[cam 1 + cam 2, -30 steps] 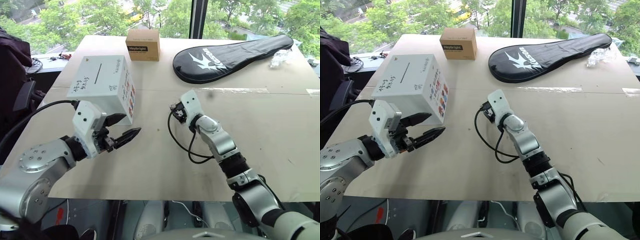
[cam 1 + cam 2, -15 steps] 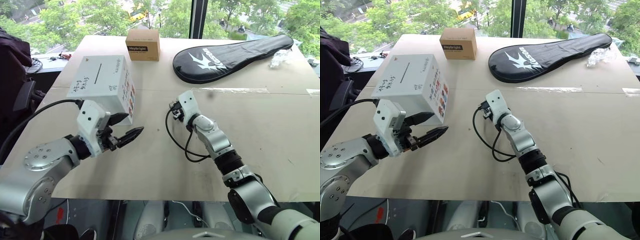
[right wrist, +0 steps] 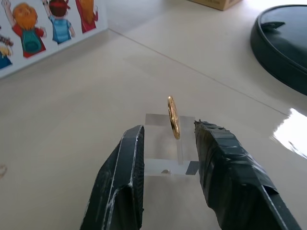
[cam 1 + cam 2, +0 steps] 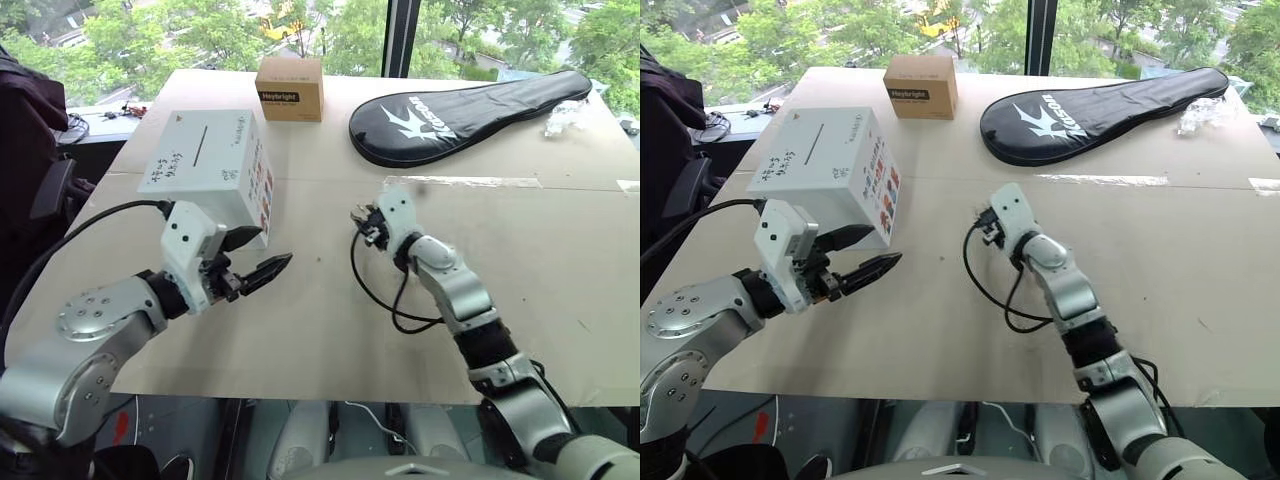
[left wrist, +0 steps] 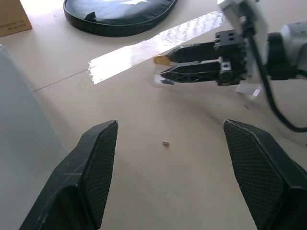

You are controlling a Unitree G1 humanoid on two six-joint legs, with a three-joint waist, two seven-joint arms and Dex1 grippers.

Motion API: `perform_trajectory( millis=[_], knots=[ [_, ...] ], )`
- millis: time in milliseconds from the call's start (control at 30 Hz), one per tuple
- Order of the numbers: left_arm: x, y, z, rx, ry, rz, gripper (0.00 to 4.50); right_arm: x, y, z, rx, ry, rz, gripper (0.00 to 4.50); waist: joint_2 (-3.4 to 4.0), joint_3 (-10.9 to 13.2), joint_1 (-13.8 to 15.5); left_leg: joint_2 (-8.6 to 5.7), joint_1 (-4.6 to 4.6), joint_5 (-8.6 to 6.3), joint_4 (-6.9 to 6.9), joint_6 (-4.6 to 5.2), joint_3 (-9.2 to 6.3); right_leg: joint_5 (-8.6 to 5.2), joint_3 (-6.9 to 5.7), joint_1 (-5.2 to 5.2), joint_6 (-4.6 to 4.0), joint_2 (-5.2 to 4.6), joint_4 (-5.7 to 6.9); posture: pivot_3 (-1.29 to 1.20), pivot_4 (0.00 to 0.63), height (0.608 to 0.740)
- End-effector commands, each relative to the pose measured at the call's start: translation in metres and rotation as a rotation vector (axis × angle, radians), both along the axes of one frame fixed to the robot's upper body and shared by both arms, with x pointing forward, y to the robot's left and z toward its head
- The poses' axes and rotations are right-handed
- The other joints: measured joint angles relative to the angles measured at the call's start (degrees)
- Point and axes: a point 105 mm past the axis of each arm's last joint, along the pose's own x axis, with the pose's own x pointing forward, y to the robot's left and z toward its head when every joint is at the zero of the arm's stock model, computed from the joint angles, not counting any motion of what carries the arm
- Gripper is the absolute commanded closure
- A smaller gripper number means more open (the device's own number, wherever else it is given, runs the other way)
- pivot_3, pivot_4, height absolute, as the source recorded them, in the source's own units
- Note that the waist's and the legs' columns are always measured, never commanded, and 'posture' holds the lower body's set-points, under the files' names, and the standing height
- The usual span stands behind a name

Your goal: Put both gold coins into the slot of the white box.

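Brown carton (image 4: pixel 288 88) reads "Heybright"; right pincer (image 3: pixel 169 143) grips gold coin (image 3: pixel 172 117); left pincer (image 5: pixel 177 167) gapes.

white box (image 4: pixel 205 165): white, colourful figures | coin (image 3: pixel 172 117): gold in clear block | racket cover (image 4: pixel 465 100): black

The left pincer (image 5: pixel 170 179) gapes wide over the bench (image 5: pixel 144 110). Beyond its tips, the right pincer (image 5: pixel 162 67) grips a clear block holding a gold coin (image 5: pixel 159 60).
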Motion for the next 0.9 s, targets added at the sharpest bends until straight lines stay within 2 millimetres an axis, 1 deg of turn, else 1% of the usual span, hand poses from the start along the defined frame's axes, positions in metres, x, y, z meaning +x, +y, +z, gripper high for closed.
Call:
perform_trajectory(
  millis=[33, 133, 200, 333, 367, 533, 633, 667, 733, 767, 800, 867, 900],
  knots=[
    [0.001, -0.002, 0.005, -0.001, -0.035, -0.017, 0.94, -0.014, 0.004, 0.013, 0.0, -0.018, 0.082, 3.39, 0.0, 0.0, -0.2, 0.0, 0.02, 0.0, 0.0, 0.0, 0.01, 0.0, 0.01, -0.01, 0.0, 0.02, 0.02, 0.0, 0.15, 0.74],
    [0.003, -0.002, 0.005, 0.0, -0.034, -0.027, 0.94, -0.017, 0.001, 0.002, -0.015, 0.034, 0.104, 3.39, 0.0, 0.0, -0.2, 0.06, 0.06, -0.06, -0.02, 0.11, 0.0, 0.0, 0.0, -0.01, -0.01, 0.08, 0.06, 0.0, 0.15, 0.74],
    [0.004, -0.001, 0.005, 0.001, -0.036, -0.028, 0.94, -0.017, 0.0, -0.001, -0.007, 0.062, 0.103, 2.3, 0.0, 0.0, -0.2, 0.06, 0.05, -0.06, -0.02, 0.11, 0.0, 0.0, 0.0, -0.01, -0.01, 0.08, 0.05, 0.0, 0.15, 0.74],
    [0.005, 0.001, 0.005, 0.004, -0.037, -0.028, 0.94, -0.013, -0.004, 0.0, -0.011, 0.038, 0.069, 0.58, 0.0, 0.0, -0.1, 0.02, 0.04, -0.04, -0.02, 0.07, 0.04, 0.0, 0.03, 0.0, 0.0, 0.05, 0.02, 0.0, 0.15, 0.74],
    [0.004, 0.001, 0.005, 0.005, -0.037, -0.028, 0.94, -0.013, -0.004, 0.001, -0.005, 0.033, 0.07, 0.24, 0.0, 0.0, -0.1, 0.02, 0.03, -0.02, -0.02, 0.03, 0.04, 0.0, 0.03, 0.0, 0.0, 0.05, 0.01, 0.0, 0.15, 0.74],
    [0.004, 0.002, 0.003, 0.006, -0.034, -0.028, 0.94, -0.014, 0.0, 0.016, 0.045, -0.018, 0.083, 0.24, 0.0, 0.0, -0.1, 0.02, 0.04, 0.01, -0.02, -0.01, 0.02, 0.0, 0.02, 0.0, 0.0, 0.06, 0.02, 0.0, 0.15, 0.74],
    [0.003, 0.003, 0.003, 0.006, -0.035, -0.029, 0.94, -0.016, 0.003, 0.02, 0.065, -0.027, 0.097, 0.24, 0.0, 0.0, -0.1, 0.03, 0.04, 0.01, -0.02, -0.01, 0.03, 0.0, 0.02, 0.0, 0.0, 0.05, 0.02, 0.0, 0.15, 0.74],
    [0.003, 0.003, 0.003, 0.006, -0.035, -0.03, 0.94, -0.017, 0.003, 0.019, 0.063, -0.024, 0.098, 0.45, 0.0, 0.0, -0.1, 0.03, 0.04, 0.01, -0.02, -0.01, 0.02, 0.0, 0.02, 0.0, 0.0, 0.05, 0.02, 0.0, 0.15, 0.74],
    [0.003, 0.003, 0.003, 0.007, -0.034, -0.03, 0.94, -0.017, 0.002, 0.015, 0.053, -0.019, 0.093, 1.05, 0.0, 0.0, -0.1, 0.03, 0.04, 0.0, -0.02, 0.0, 0.02, 0.0, 0.02, 0.0, 0.0, 0.05, 0.02, 0.0, 0.15, 0.74],
    [0.003, 0.003, 0.003, 0.008, -0.034, -0.03, 0.94, -0.017, 0.002, 0.014, 0.049, -0.016, 0.089, 1.7, 0.0, 0.0, -0.1, 0.03, 0.04, 0.0, -0.02, 0.0, 0.03, 0.0, 0.02, 0.0, 0.0, 0.05, 0.02, 0.0, 0.15, 0.74],
    [0.003, 0.003, 0.003, 0.008, -0.033, -0.03, 0.94, -0.016, 0.001, 0.011, 0.039, -0.009, 0.082, 1.91, 0.0, 0.0, -0.1, 0.03, 0.04, 0.01, -0.02, 0.0, 0.02, 0.0, 0.02, 0.0, 0.0, 0.05, 0.02, 0.0, 0.15, 0.74],
    [0.003, 0.004, 0.002, 0.01, -0.033, -0.029, 0.94, -0.015, -0.001, 0.005, 0.011, 0.003, 0.077, 2.64, 0.0, 0.0, -0.1, 0.03, 0.04, 0.01, -0.02, -0.01, 0.03, 0.0, 0.02, 0.0, 0.0, 0.05, 0.02, 0.0, 0.15, 0.74],
    [0.003, 0.004, 0.002, 0.01, -0.034, -0.029, 0.94, -0.016, -0.001, 0.003, 0.003, 0.005, 0.084, 3.08, 0.0, 0.0, -0.1, 0.02, 0.04, 0.01, -0.02, -0.01, 0.02, 0.0, 0.02, 0.0, 0.0, 0.05, 0.02, 0.0, 0.15, 0.74]
  ],
)
